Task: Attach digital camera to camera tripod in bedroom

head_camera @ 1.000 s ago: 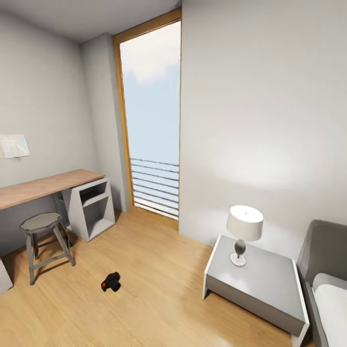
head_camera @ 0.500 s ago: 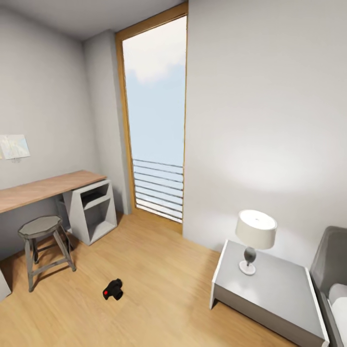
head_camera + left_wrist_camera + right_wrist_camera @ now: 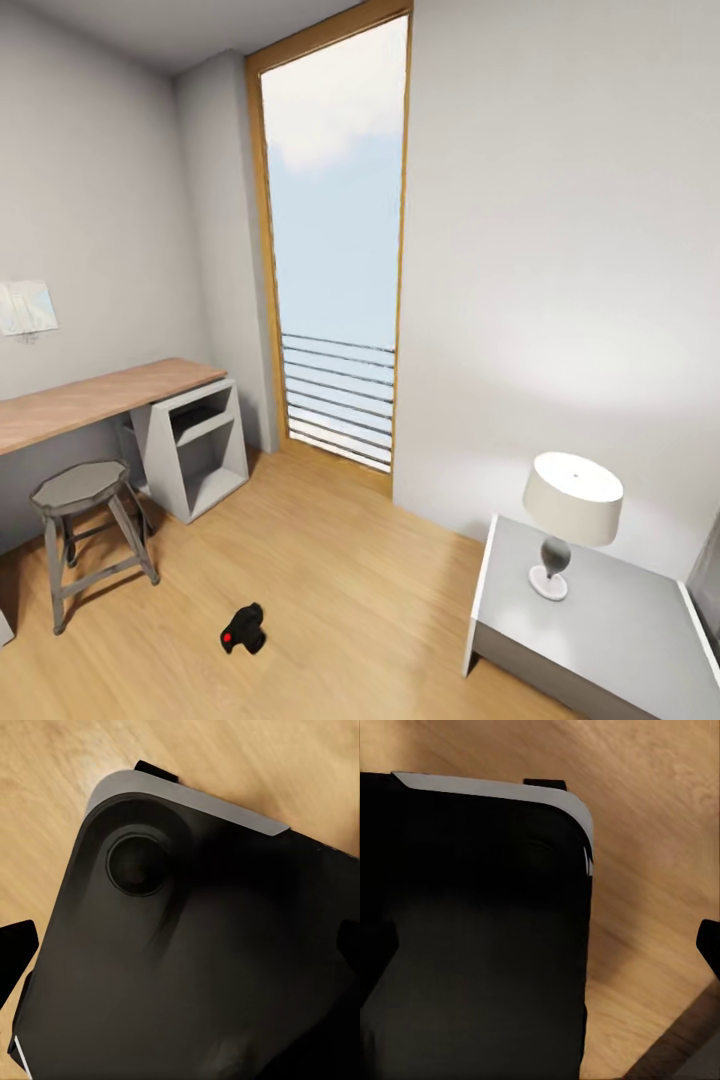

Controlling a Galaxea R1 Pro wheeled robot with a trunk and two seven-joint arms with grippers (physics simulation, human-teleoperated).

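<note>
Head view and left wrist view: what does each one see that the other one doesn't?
Head view, not the left wrist view: the digital camera lying on the floor, a stool, a wood-topped desk, a tall window, and a lamp on a grey nightstand.

Left wrist view, not the head view: a big dark rounded panel with a round dent, seen up close.

Both: the light wood floor.
</note>
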